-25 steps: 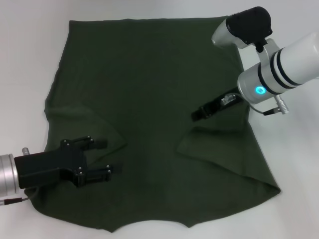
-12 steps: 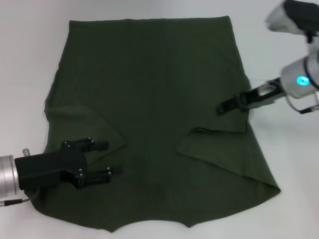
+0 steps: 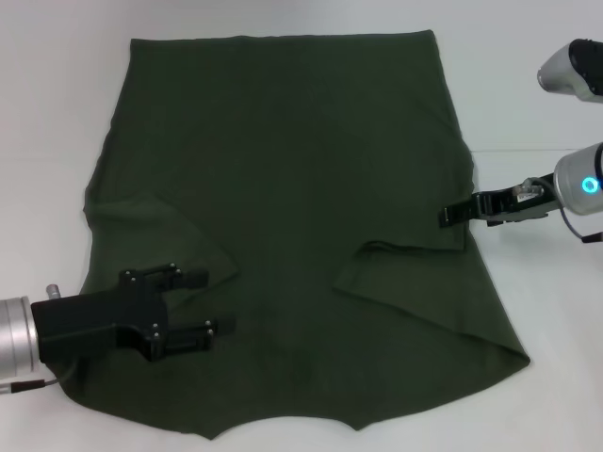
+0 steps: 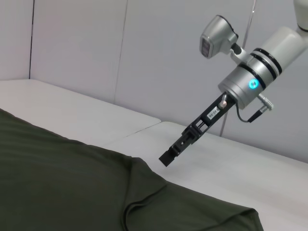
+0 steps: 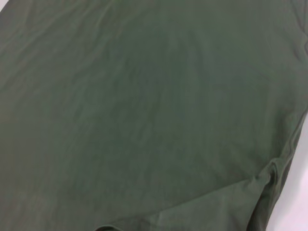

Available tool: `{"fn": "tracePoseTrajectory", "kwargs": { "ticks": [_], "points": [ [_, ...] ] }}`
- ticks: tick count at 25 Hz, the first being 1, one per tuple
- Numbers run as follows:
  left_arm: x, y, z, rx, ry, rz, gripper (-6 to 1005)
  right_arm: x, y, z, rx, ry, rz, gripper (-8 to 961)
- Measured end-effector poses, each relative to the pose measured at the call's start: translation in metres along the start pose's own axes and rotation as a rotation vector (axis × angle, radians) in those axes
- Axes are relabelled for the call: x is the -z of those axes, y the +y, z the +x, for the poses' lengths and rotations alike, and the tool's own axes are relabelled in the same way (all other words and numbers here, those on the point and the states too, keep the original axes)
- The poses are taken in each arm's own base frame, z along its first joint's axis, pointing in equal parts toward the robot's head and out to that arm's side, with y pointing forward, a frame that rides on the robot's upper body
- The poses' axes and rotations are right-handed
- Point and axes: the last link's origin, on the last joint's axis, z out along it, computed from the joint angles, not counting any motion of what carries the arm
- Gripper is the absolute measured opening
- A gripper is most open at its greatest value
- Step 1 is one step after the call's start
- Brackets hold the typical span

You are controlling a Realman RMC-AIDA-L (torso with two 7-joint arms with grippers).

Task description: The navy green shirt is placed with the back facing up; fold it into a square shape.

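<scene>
Table: white, flat, takes up the whole head view.

Shirt: dark green, spread flat across the middle of the table, plain side up, no lettering showing. Both sleeves are folded in over the body: left one ends in a diagonal edge near the lower left, right one makes a creased flap at lower right. Neck notch sits at the near edge. Right wrist view shows mostly shirt fabric, with a fold ridge at one corner.

Left claw: black, low over the shirt at the folded left sleeve, fingers spread apart, nothing between them. Can't tell if the fingertips touch the fabric.

Right claw: at the shirt's right edge, just over the border between fabric and table. Left wrist view shows it lifted off the shirt, pointing down at an angle, fingers apart, holding nothing.
</scene>
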Motion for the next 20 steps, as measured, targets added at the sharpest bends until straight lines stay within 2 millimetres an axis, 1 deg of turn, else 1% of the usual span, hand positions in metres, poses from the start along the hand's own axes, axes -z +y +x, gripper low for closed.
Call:
{"fn": "tracePoseTrajectory", "kwargs": {
  "ticks": [8,20],
  "points": [
    [0.000,0.001,-0.002,0.002,-0.002,-0.002,796,-0.017,0.004,0.015,-0.047,-0.054,-0.003,882],
    [0.000,0.001,-0.002,0.002,-0.002,-0.001,797,-0.027,0.006,0.024,-0.071,-0.093,-0.003,879]
  ]
}}
